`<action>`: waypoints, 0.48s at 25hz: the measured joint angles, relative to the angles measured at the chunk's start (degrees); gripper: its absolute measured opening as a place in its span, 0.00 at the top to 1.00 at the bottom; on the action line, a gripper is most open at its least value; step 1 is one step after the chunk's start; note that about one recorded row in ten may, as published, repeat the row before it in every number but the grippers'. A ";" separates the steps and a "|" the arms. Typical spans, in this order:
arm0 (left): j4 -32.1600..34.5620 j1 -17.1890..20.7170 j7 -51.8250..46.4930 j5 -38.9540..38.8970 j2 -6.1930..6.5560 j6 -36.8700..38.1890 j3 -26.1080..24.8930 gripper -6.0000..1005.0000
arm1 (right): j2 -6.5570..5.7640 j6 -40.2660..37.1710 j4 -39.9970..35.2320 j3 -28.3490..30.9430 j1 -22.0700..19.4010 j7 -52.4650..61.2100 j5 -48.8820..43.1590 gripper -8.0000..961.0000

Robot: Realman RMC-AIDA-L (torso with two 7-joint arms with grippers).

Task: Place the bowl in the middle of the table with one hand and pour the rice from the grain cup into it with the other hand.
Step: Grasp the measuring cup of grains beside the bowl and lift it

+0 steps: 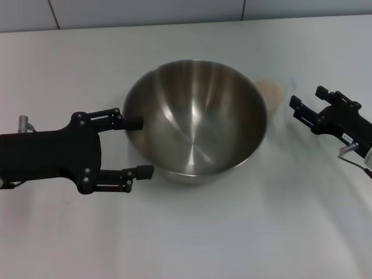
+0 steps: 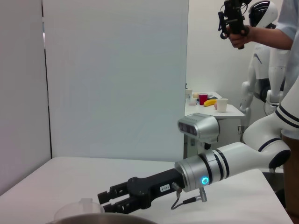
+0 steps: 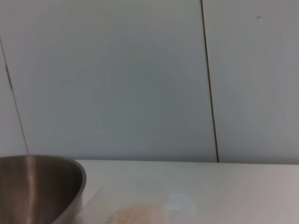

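White desk [image 1: 192, 232] under pale panelled wall [image 3: 140, 79]; bowl [image 1: 195, 119] central, cup [image 1: 273, 93] behind. Left gripper [image 1: 136, 148] fingers apart at bowl; right gripper [image 1: 295, 107] fingers apart near cup.

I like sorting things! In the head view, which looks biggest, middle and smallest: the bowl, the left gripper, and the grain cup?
1. The bowl, easily biggest.
2. The left gripper, open beside the bowl.
3. The grain cup, partly hidden behind the bowl, looks smallest.
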 joint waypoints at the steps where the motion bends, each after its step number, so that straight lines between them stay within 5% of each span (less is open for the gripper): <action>1: -0.08 -0.13 0.04 0.01 0.00 -0.04 0.00 0.17 | -0.01 0.42 0.15 0.00 0.18 0.00 -0.01 0.26; 12: -0.38 -1.23 0.42 0.14 0.24 -0.14 -0.01 0.17 | -0.05 2.88 1.02 0.62 1.91 0.00 0.23 0.26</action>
